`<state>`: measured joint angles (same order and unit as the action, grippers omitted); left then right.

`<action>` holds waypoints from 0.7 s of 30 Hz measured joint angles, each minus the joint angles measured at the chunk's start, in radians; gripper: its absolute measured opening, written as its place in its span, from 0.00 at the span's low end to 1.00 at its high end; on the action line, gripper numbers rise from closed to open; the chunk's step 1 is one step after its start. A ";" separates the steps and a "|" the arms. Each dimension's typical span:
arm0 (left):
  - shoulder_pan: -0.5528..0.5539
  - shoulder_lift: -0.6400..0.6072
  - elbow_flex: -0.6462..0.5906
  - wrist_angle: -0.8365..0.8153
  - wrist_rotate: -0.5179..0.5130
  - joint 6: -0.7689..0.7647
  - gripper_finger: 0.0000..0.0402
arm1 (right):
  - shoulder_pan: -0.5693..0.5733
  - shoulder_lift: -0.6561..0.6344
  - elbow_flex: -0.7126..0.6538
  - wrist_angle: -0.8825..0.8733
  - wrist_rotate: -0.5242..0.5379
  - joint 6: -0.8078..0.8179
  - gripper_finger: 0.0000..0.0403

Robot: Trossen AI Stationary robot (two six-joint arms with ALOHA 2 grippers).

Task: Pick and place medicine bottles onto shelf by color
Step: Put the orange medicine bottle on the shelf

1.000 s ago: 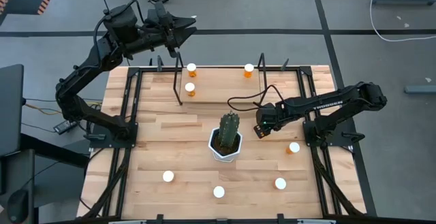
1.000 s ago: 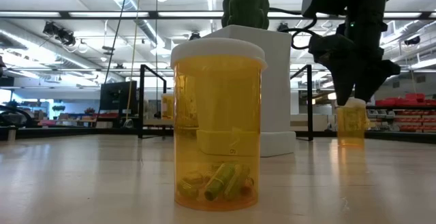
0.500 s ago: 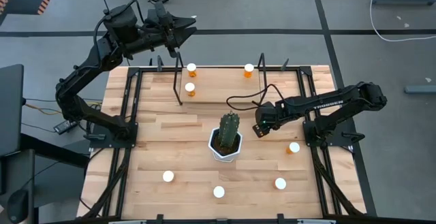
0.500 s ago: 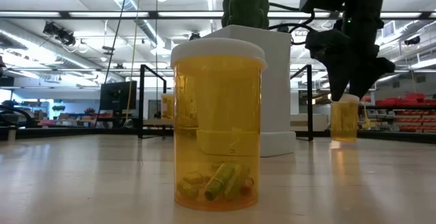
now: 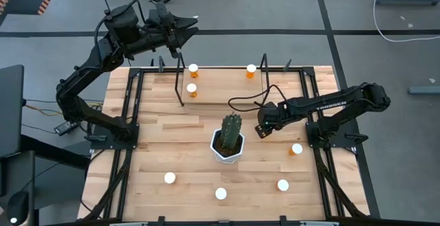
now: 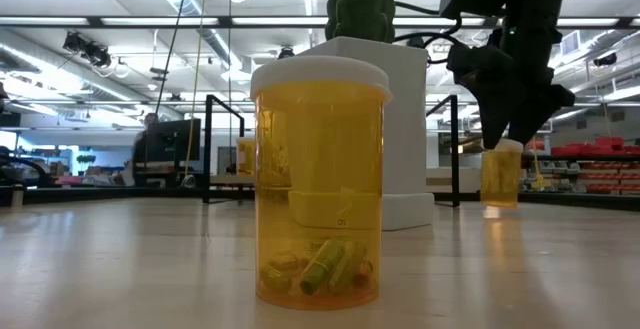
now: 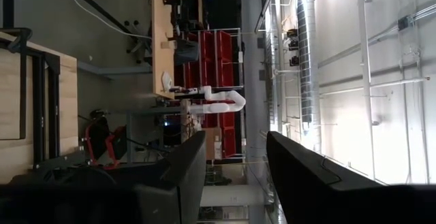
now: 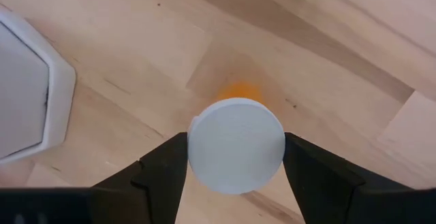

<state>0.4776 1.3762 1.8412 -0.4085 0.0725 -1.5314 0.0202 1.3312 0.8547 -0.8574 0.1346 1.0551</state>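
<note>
My right gripper [image 5: 263, 127] is shut on one medicine bottle [image 6: 500, 174], orange with a white cap, just right of the cactus [image 5: 229, 138]. Three bottles stand on the shelf [image 5: 221, 82] at the table's far side: two at its left end [image 5: 192, 69] [image 5: 192, 88] and one at its right end [image 5: 251, 69]. Several more stand on the tabletop near the front [image 5: 169, 178] [image 5: 221, 194] [image 5: 282, 185] and at the right [image 5: 297, 149]. My left gripper [image 7: 235, 142] hangs open, high above the shelf's far left corner, with nothing between its fingers. My right gripper pinches the bottle's white cap [image 8: 236, 146] by its rim between the two fingers [image 8: 163, 164]. The fingers come from above and point steeply down. The bottle hangs upright below them, its base [image 6: 499, 201] just clear of the tabletop.
The cactus pot [image 8: 27, 94] stands close beside the held bottle. One bottle [image 6: 320, 179] stands right in front of the low camera. Black frame rails [image 5: 130, 116] run along the table's left and right sides. A person [image 6: 150, 139] shows far off in the room.
The bottle in my right gripper has come up a little off the tabletop and shifted slightly toward the cactus, staying upright. My left arm has kept still.
</note>
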 joint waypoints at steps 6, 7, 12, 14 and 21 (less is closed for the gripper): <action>0.000 0.000 0.000 0.000 0.012 0.000 0.40 | 0.000 0.000 0.000 0.000 0.022 -0.010 0.59; 0.000 0.000 0.000 0.000 0.016 0.000 0.40 | 0.000 0.000 0.000 0.000 0.023 -0.012 0.59; 0.000 0.000 0.000 0.000 0.023 0.000 0.40 | 0.000 0.000 -0.019 0.004 0.025 -0.014 0.59; 0.000 0.000 0.000 0.000 0.023 0.000 0.40 | 0.000 0.000 -0.031 0.007 0.021 -0.014 0.59; 0.000 0.000 0.000 0.000 0.024 0.000 0.40 | 0.000 0.000 -0.039 0.013 0.017 -0.010 0.59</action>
<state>0.4774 1.3762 1.8412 -0.4087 0.0963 -1.5318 0.0204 1.3312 0.8158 -0.8444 0.1519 1.0450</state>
